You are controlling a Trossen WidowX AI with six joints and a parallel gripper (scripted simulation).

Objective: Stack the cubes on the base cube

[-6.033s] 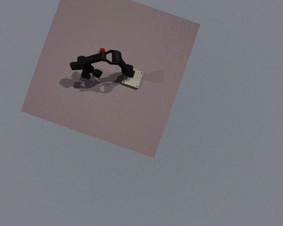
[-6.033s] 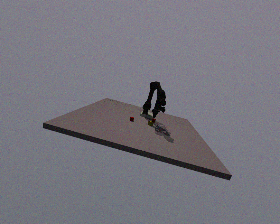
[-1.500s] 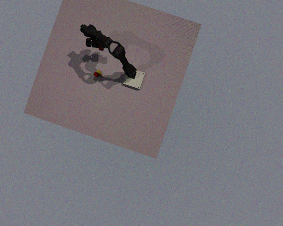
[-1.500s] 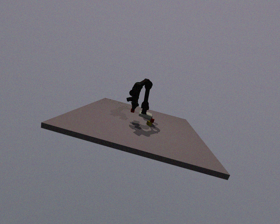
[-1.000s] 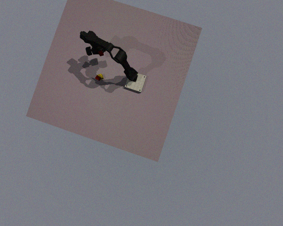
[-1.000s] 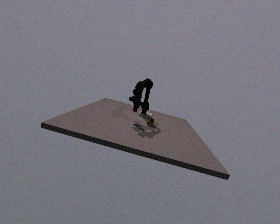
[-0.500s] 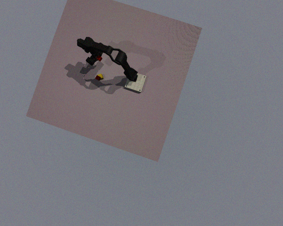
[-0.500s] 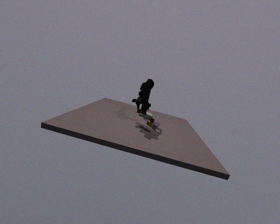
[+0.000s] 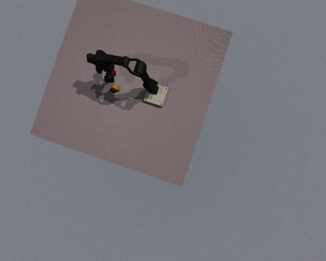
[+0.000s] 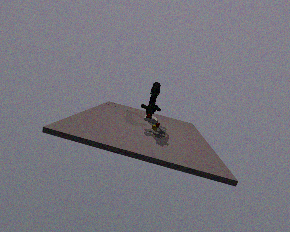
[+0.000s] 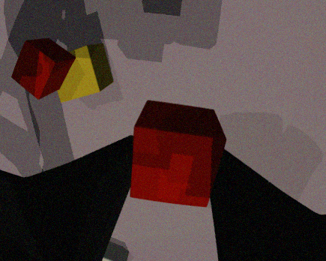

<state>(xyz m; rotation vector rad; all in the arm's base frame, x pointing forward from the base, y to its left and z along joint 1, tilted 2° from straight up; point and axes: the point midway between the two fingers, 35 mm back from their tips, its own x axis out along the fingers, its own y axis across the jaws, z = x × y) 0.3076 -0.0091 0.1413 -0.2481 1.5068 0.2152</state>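
The yellow base cube (image 9: 116, 87) (image 10: 154, 127) (image 11: 87, 76) is on the table. The first loose red cube (image 9: 112, 89) (image 10: 157, 124) (image 11: 43, 69) appears to rest on one top corner of it, overhanging, and hides part of it in the wrist view. My gripper (image 11: 175, 151) is shut on the second red cube (image 9: 114, 72) (image 10: 149, 116) (image 11: 168, 165), one black finger on each side. The held cube is in the air, off to the side of the yellow cube and clear of both other cubes. Arm parts partly cover it in the top view.
The arm stands on a pale mounting plate (image 9: 157, 98) (image 10: 150, 119) with dark bolts; a corner of it shows at the bottom of the wrist view. The pinkish square table (image 9: 115, 134) (image 10: 115, 139) has free edges all round. Arm shadows fall across the cubes' area.
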